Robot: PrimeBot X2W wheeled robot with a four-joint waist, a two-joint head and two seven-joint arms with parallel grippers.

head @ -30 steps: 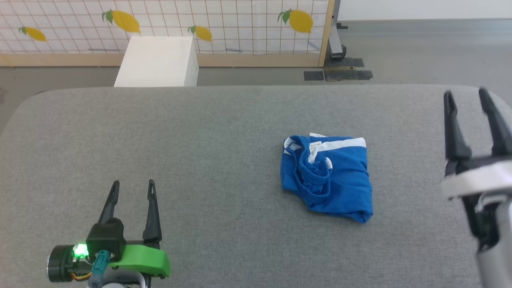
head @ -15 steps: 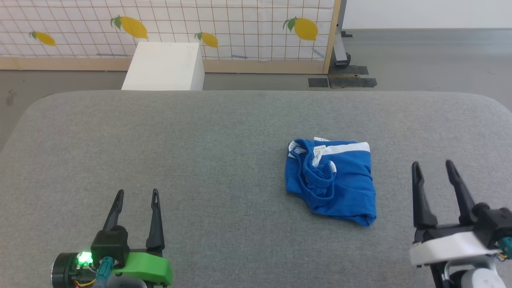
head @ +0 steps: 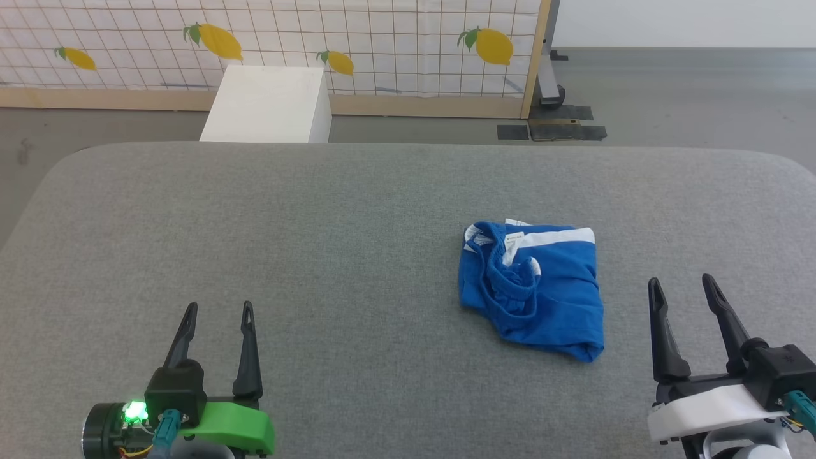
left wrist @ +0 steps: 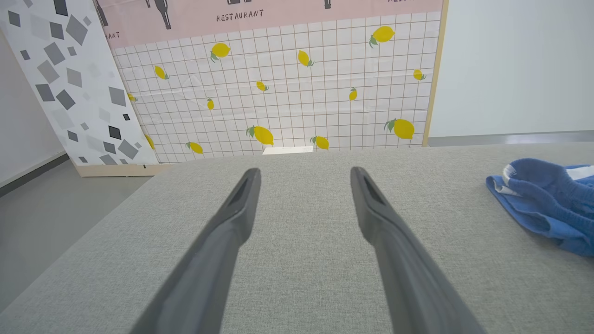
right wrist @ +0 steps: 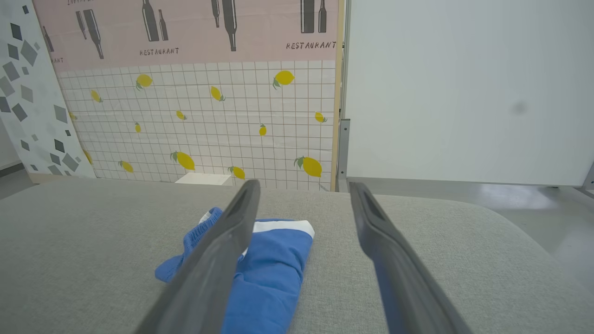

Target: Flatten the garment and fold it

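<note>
The garment (head: 532, 287) is a bright blue pair of shorts, bunched in a compact heap on the grey table, right of centre, with a white stripe along its far edge and a gathered waistband on top. My left gripper (head: 218, 309) stands open at the lower left, far from it, nothing between its fingers. My right gripper (head: 681, 285) is open at the lower right, just right of the garment and apart from it. In the left wrist view the garment (left wrist: 547, 202) lies at the right edge; in the right wrist view the garment (right wrist: 269, 264) sits partly behind the left finger.
The grey padded table (head: 319, 242) has rounded far corners and wide bare room left of the garment. Beyond its far edge stand a white box (head: 268, 105) on the floor and a lemon-patterned panel (head: 382, 38) with a wooden frame.
My right gripper has come down and back from high at the right edge to low at the lower right, still open. The head camera shifted slightly. Garment and left gripper unchanged.
</note>
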